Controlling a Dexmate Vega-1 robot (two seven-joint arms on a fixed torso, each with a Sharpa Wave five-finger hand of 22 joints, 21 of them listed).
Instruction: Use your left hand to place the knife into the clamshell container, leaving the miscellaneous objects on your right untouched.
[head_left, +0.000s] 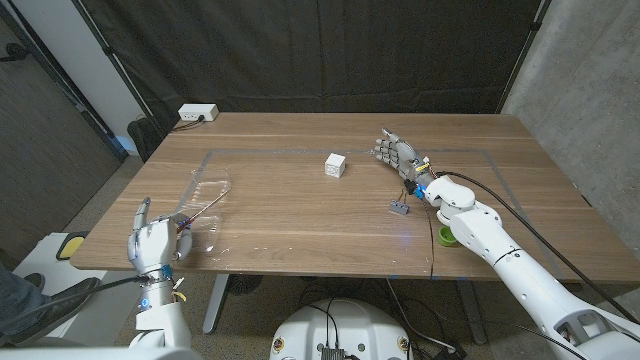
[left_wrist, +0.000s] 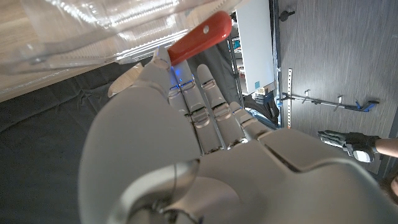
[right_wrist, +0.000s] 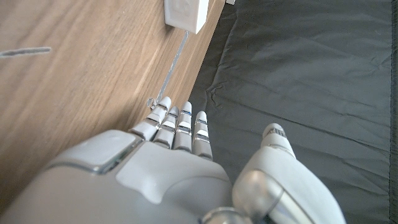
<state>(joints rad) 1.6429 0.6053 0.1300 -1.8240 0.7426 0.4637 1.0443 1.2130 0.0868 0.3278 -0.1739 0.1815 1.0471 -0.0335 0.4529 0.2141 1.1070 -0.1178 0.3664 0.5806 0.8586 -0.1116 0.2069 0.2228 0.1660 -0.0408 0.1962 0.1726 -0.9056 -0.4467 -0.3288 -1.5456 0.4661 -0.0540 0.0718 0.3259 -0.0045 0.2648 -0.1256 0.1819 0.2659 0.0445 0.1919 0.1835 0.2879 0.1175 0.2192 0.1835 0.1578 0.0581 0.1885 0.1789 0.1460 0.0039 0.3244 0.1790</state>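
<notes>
Two hands in the head view: left hand (head_left: 152, 243) pinching the red-handled knife (head_left: 197, 211), blade reaching ahead over the clear clamshell container (head_left: 207, 196); right hand (head_left: 400, 157) standing fingers apart on nothing, white cube (head_left: 335, 164) just beside. Left wrist view: knife handle at the fingertips (left_wrist: 163, 57), container just beyond — placing step, judged nearly done. Next: lower the blade inside, then let go.

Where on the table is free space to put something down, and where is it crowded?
Free wood lies between the clear container and the white cube, and along the far edge beyond the cube. It is crowded at the right hand, with a small grey piece and green roll, and at the left hand holding the knife.
</notes>
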